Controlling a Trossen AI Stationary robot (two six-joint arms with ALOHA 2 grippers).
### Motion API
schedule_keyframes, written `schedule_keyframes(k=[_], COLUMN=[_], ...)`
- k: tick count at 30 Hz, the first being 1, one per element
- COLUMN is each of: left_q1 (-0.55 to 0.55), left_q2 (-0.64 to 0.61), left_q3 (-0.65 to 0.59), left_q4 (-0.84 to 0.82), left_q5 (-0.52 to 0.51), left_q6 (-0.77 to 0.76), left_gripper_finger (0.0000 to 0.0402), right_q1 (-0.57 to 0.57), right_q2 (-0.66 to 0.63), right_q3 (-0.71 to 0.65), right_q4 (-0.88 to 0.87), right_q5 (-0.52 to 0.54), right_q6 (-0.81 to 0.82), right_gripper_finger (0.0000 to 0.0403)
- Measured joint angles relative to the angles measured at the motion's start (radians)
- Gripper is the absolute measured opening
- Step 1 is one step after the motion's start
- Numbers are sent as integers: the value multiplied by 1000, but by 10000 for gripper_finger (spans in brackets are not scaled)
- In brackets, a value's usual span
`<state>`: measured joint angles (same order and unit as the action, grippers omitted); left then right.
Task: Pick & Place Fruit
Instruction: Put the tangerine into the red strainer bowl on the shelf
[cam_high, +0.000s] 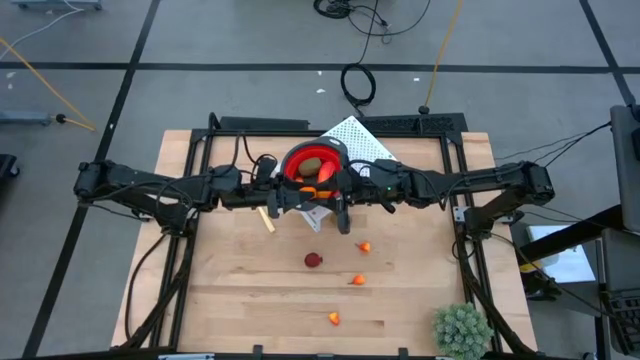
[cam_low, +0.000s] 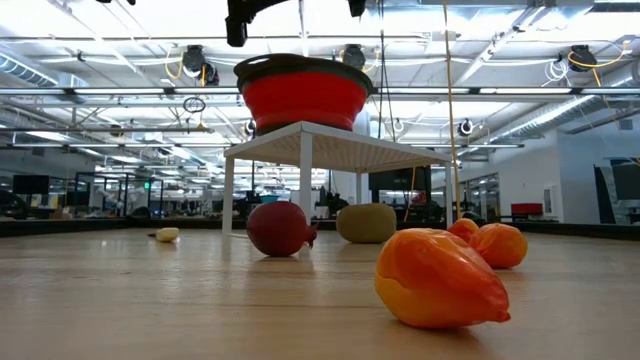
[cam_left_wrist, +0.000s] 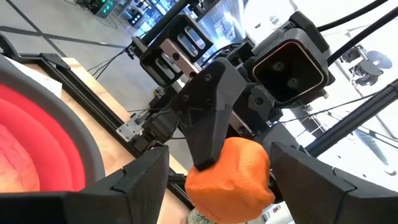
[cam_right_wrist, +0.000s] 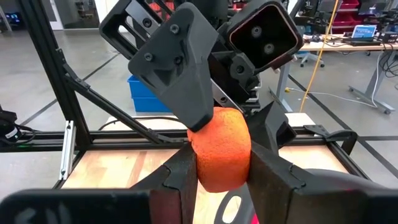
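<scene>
Overhead camera: both arms reach in toward the middle of the table, and the left gripper (cam_high: 298, 198) and right gripper (cam_high: 342, 203) meet nose to nose just beside the red bowl (cam_high: 300, 160). The bowl sits on a white stand and already holds an olive-brown oval (cam_high: 312, 165). A dark red ball (cam_high: 313, 260) and three small orange bits (cam_high: 358, 280) lie loose on the wood, nearer the front edge.

Table-level camera: the bowl (cam_low: 303, 95) stands raised on the stand (cam_low: 340, 140), so a piece has to clear the rim from above. What hangs over it is cut off at the frame's top.

Left wrist camera: the left gripper (cam_left_wrist: 217, 177) stands wide, its two fingers either side of the orange piece (cam_left_wrist: 233, 174) with a gap showing on both. One finger of the other arm presses on the piece. The bowl's rim (cam_left_wrist: 93, 155) is close alongside.

Right wrist camera: the right gripper (cam_right_wrist: 221, 171) is pinched on the orange piece (cam_right_wrist: 221, 143), pads flat against its sides. The piece is carried in the air, not yet in the bowl.

This looks like a hand-to-hand pass or a drop near the rim. If it is a pass, the left fingers should close square on the free sides before the right ones loosen. If it is a drop, the piece should first be well inside the rim, since a round toy released at the edge may bounce off.
</scene>
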<state>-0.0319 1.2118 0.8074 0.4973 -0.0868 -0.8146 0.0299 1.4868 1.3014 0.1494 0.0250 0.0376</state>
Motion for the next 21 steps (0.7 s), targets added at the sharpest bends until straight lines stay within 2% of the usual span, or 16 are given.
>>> schedule_keyframes(k=[11, 17, 21], left_q1=[0, 0, 0], left_q2=[0, 0, 0], left_q3=[0, 0, 0], left_q4=[3, -2, -3], left_q5=[1, 0, 1], left_q6=[29, 33, 33], left_gripper_finger=[172, 161, 169], right_q1=[0, 0, 0], right_q2=[0, 0, 0], right_q3=[0, 0, 0], right_q4=[0, -18, -22], right_q5=[1, 0, -9], right_q6=[1, 3, 3], right_gripper_finger=[110, 114, 145])
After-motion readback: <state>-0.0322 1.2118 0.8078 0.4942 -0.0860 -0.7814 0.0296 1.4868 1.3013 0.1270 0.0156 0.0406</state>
